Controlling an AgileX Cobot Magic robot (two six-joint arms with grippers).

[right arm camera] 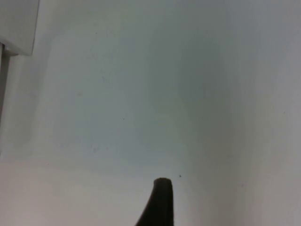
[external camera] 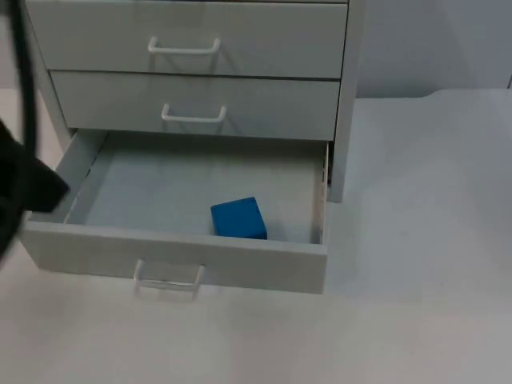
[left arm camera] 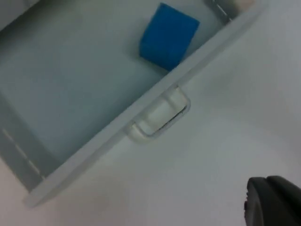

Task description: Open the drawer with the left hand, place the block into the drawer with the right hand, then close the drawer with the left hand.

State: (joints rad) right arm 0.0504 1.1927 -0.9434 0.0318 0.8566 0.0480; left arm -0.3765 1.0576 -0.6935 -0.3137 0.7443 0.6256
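The bottom drawer [external camera: 172,254] of the grey cabinet stands pulled out, with its clear handle [external camera: 168,278] at the front. A blue block [external camera: 238,218] lies inside on the drawer floor, close to the front wall and right of the middle. In the left wrist view the block [left arm camera: 168,36] sits behind the drawer front [left arm camera: 141,117] and the handle [left arm camera: 160,115]. My left gripper [left arm camera: 273,205] hovers over the table in front of the drawer, apart from the handle; the left arm [external camera: 24,180] is at the drawer's left side. My right gripper [right arm camera: 160,202] hangs over bare table right of the cabinet.
Two upper drawers [external camera: 192,48] are closed, each with a clear handle. The cabinet's right side post [external camera: 340,152] stands beside the open drawer. A cabinet corner [right arm camera: 16,26] appears in the right wrist view. White table [external camera: 416,240] spreads to the right and front.
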